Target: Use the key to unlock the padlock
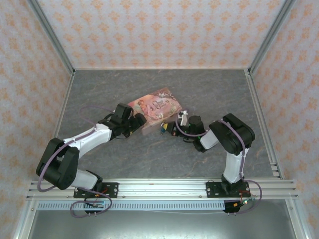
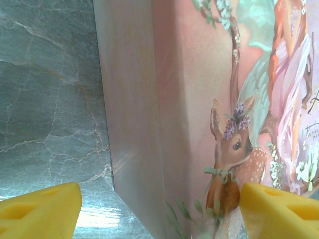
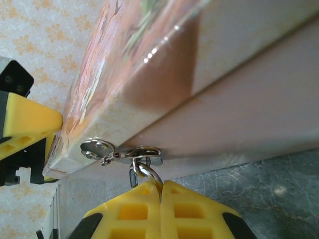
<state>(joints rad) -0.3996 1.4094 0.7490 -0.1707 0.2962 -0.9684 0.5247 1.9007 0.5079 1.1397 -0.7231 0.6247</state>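
- The left pincer (image 2: 160, 199) is hanging wide open around a corner of the pink illustrated rectangular tin box (image 2: 189, 99). One yellow finger (image 2: 40, 211) is sitting over the grey marbled counter (image 1: 124, 159) beside the tin's wall, and the other is over the painted lid. By my judgement it is not pressing on the tin.
- The right pincer (image 3: 160, 188) is clenching tight on a thin silver loop (image 3: 148, 172) that is dangling from the tin's small metal hasp (image 3: 142, 152), low on the side wall near the counter.
- That loop is looking like the shackle of the tiny squarish blue-teal padlock (image 1: 163, 128). The padlock is sitting at the tin's near edge, between the two pincers and right at the right pincer's tips. In the right wrist view its body is mostly hiding behind the fingers.
- Whether the small brassy key is already sitting in the lock I cannot tell; it is too small to judge.
- Step in hand, by my reading: taking hold of the lock at the hasp, ahead of any turning of the key.
- The next move is calling for a steadied tin, with the left pincer closing on it. It also needs a fine, well-aligned twist at the lock, without tugging the hasp or sliding the tin.
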